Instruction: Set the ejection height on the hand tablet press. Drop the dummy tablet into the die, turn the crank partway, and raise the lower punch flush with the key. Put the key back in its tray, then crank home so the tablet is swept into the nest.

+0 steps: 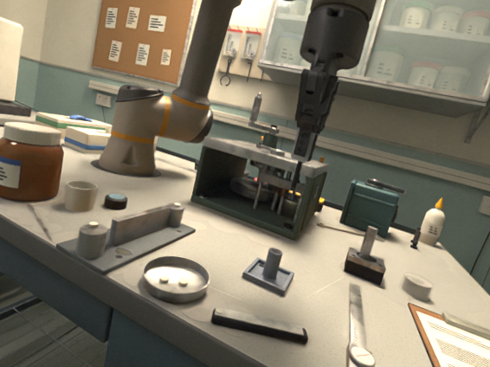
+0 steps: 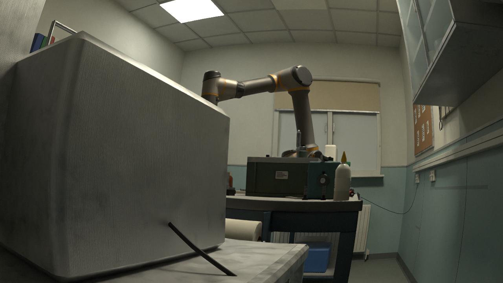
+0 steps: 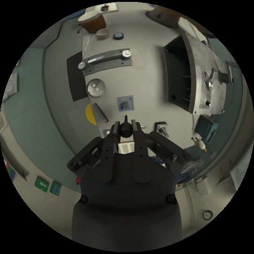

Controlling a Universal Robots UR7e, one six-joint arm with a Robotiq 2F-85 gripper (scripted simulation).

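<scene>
The green hand tablet press (image 1: 259, 186) stands mid-bench with its crank handle (image 1: 256, 108) upright on the top plate. My gripper (image 1: 303, 153) hangs above the bench near the press's right front corner, its fingers clamped on the dark handle of the key (image 3: 125, 129), whose thin shaft (image 1: 297, 177) points straight down. The key's blue-grey tray (image 1: 268, 273), with a grey post in it, sits on the bench in front of the press. A round metal dish (image 1: 176, 278) near the front edge holds two white tablets. From the second side camera the gripper is hidden behind the press (image 2: 281, 176).
A brown jar (image 1: 29, 161), a small cup (image 1: 80, 195) and a dark cap sit at the left. A grey fixture plate (image 1: 125, 236), a black bar (image 1: 259, 325), a ruler (image 1: 357, 320), a pin block (image 1: 365, 259), a teal box (image 1: 370, 207) and a glue bottle (image 1: 433, 223) lie around.
</scene>
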